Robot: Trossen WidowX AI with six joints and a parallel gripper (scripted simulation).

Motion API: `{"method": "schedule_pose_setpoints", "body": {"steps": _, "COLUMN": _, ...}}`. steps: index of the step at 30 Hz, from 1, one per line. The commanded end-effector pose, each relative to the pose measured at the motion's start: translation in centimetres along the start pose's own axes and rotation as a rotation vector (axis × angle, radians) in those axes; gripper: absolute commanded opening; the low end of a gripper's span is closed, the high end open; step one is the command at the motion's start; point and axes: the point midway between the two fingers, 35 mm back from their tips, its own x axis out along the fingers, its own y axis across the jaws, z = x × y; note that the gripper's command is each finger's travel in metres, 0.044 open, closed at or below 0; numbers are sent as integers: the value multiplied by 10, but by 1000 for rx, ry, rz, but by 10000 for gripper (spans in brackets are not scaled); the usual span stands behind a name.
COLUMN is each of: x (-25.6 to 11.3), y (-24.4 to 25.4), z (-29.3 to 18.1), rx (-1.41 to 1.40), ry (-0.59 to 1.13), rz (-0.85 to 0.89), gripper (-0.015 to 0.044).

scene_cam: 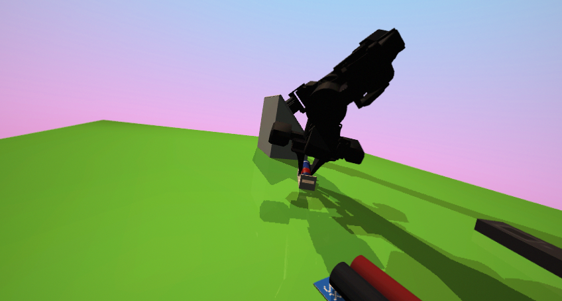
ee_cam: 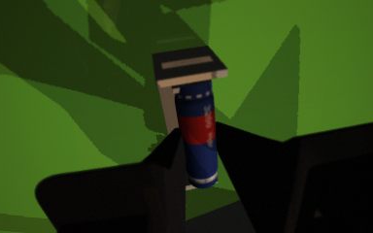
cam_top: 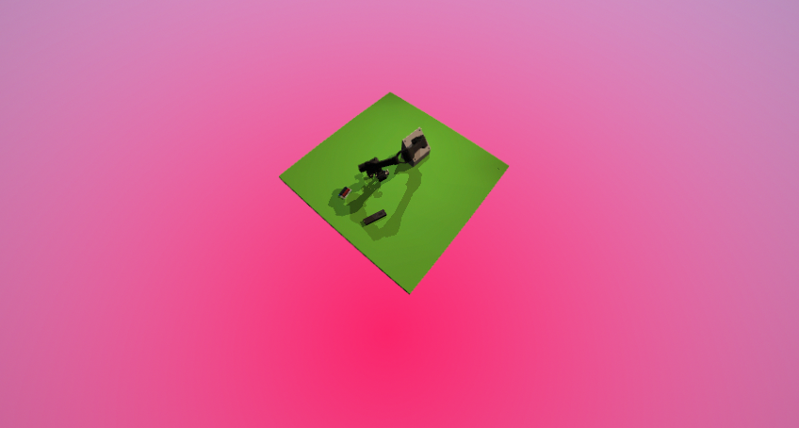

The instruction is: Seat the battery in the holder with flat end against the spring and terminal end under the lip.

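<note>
The battery point(ee_cam: 198, 157) point(scene_cam: 305, 164), blue with a red band, is between my gripper's fingertips point(ee_cam: 197, 128) point(scene_cam: 306, 172). My gripper is shut on it around its middle. The pale holder point(ee_cam: 170, 108) point(scene_cam: 307, 183) lies under and beside the battery, mostly covered by it and the left finger. In the wrist view the battery's far end reaches the holder's dark-topped end wall, and the spring is hidden. The battery looks slightly askew to the holder. In the exterior view it seems to rise away from the end wall. The lip and the contact below are not clear.
The arm's grey base point(cam_top: 415, 146) point(scene_cam: 271, 126) stands behind the holder. A long dark block point(cam_top: 374, 217) point(scene_cam: 520, 246) lies off to one side. A black cylinder point(scene_cam: 350, 280) and a red cylinder point(scene_cam: 380, 276) lie by a blue board point(scene_cam: 322, 287) in front.
</note>
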Motion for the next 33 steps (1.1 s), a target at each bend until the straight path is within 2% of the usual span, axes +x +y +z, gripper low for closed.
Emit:
{"method": "schedule_pose_setpoints", "body": {"steps": 1, "x": 2, "y": -2, "z": 5, "rx": -4, "ry": -31, "rz": -4, "gripper": 68}}
{"method": "schedule_pose_setpoints", "body": {"steps": 33, "x": 7, "y": 0, "z": 2, "rx": 11, "ry": -148, "rz": -14, "gripper": 68}}
